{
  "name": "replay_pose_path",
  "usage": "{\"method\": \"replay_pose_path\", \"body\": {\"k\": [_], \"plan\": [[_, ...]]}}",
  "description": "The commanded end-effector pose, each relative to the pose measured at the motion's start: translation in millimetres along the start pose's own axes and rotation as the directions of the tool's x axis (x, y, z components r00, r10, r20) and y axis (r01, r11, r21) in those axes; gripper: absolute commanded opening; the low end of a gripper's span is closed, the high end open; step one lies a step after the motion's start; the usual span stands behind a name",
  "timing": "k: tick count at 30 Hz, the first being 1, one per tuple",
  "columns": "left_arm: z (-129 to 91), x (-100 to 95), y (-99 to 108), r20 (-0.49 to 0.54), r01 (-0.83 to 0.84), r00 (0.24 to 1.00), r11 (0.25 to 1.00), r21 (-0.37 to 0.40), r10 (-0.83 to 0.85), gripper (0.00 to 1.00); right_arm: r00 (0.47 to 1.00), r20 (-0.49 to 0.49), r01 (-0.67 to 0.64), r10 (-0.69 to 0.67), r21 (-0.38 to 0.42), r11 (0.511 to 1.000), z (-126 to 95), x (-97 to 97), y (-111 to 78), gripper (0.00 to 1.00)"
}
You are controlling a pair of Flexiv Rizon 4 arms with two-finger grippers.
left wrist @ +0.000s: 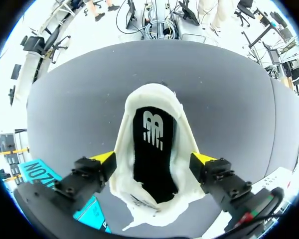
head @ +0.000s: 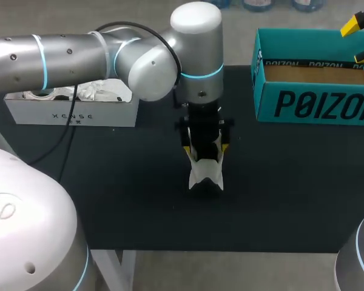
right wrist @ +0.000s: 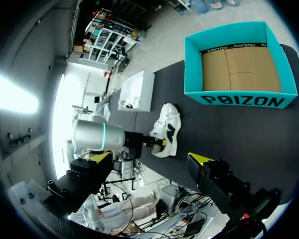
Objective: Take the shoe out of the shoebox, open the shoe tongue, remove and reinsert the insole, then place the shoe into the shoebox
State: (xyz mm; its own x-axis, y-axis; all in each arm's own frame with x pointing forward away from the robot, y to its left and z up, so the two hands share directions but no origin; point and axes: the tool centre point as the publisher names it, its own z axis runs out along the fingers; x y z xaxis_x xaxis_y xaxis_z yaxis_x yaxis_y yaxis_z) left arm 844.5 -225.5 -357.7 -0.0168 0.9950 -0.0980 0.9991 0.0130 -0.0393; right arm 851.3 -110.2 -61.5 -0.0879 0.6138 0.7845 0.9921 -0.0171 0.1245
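Left hand (left wrist: 153, 159) is open around the white shoe (left wrist: 154, 94); right hand (right wrist: 150, 157) hangs open.

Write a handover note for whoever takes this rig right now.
Left gripper: open around the shoe, one finger on each side, at the middle of the table, with the shoe's opening facing up.
Right gripper: open and empty, held high near the shoebox.
Shoebox: empty, at the table's far right.
Done: the shoe is out of the box. The black insole sits inside the shoe. The pictures don't show whether it has already been pulled and reinserted, or the state of the tongue.
Left: confirm the tongue and insole steps, then place the shoe into the shoebox.
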Motion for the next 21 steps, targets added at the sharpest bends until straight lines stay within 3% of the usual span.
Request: {"method": "replay_pose_path", "body": {"k": [1,4,5,7,8,9,11,14,16,17,21], "plan": [[1,0.4,3,-0.004,0.003,1.000,1.000,0.002,-0.003,1.00,1.000,0.003,-0.001,0.001,0.003,1.000,0,-0.1,1.5,1.00],[1,0.0,9,-0.009,0.012,1.000,1.000,0.001,-0.012,0.97,1.000,0.003,-0.001,0.001,0.003,1.000,0,-0.1,1.5,1.00],[0,-0.5,11,-0.010,0.012,1.000,1.000,0.000,-0.012,0.84,1.000,0.003,-0.001,0.001,0.003,1.000,0,-0.1,1.5,1.00],[-4,-2.4,14,-0.009,0.014,1.000,1.000,-0.002,-0.014,0.77,1.000,0.003,-0.001,0.001,0.003,1.000,0,-0.1,1.5,1.00],[-6,-3.0,16,-0.010,0.014,1.000,1.000,-0.007,-0.014,0.67,1.000,0.003,-0.001,0.001,0.003,1.000,0,-0.1,1.5,1.00],[-8,-3.3,18,-0.012,0.016,1.000,1.000,-0.012,-0.016,0.64,1.000,0.003,-0.001,0.001,0.003,1.000,0,-0.1,1.5,1.00],[-12,-3.6,22,-0.013,0.020,1.000,1.000,-0.023,-0.020,0.66,1.000,0.003,-0.001,0.001,0.003,1.000,0,-0.1,1.5,1.00],[-20,-3.2,23,-0.017,0.030,0.999,0.999,-0.026,-0.030,0.78,1.000,0.003,-0.001,0.001,0.003,1.000,0,-0.1,1.5,1.00],[-26,-0.9,21,-0.041,0.038,0.998,0.999,-0.015,-0.038,0.97,1.000,0.003,-0.001,0.001,0.003,1.000,0,-0.1,1.5,1.00],[-27,-0.2,19,-0.043,0.041,0.998,0.999,-0.006,-0.041,1.00,1.000,0.003,-0.001,0.001,0.003,1.000,0,-0.1,1.5,1.00],[-32,5.0,21,-0.058,0.053,0.997,0.999,-0.011,-0.054,1.00,1.000,0.003,-0.001,0.001,0.003,1.000,0,-0.1,1.5,1.00]]}}
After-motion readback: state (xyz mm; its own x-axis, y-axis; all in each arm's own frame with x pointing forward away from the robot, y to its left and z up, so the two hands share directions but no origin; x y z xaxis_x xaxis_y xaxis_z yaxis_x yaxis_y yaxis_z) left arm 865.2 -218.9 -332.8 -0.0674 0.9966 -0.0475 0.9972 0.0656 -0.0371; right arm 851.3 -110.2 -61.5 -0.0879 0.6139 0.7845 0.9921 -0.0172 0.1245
